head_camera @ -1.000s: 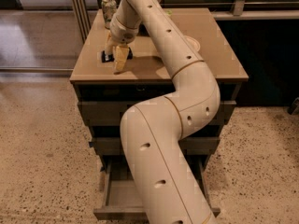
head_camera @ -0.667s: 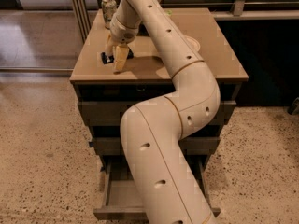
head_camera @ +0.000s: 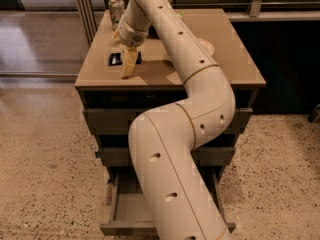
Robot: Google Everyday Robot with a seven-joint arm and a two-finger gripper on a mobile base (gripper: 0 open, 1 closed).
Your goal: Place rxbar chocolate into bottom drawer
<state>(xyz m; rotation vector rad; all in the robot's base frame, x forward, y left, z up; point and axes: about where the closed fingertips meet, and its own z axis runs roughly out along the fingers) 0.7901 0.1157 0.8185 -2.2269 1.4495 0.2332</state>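
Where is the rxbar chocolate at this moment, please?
In the camera view, the rxbar chocolate lies on the cabinet top, toward its left edge, partly behind the end effector, with the drink can farther back.

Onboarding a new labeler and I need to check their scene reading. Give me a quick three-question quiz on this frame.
1. True or false: the bottom drawer is pulled open.
2. The rxbar chocolate lies: A) on the cabinet top, B) in the drawer, C) on the floor.
3. The gripper is low over the rxbar chocolate. What stands behind it at the top's far edge?
Key: 1 true; 2 A; 3 the drink can.
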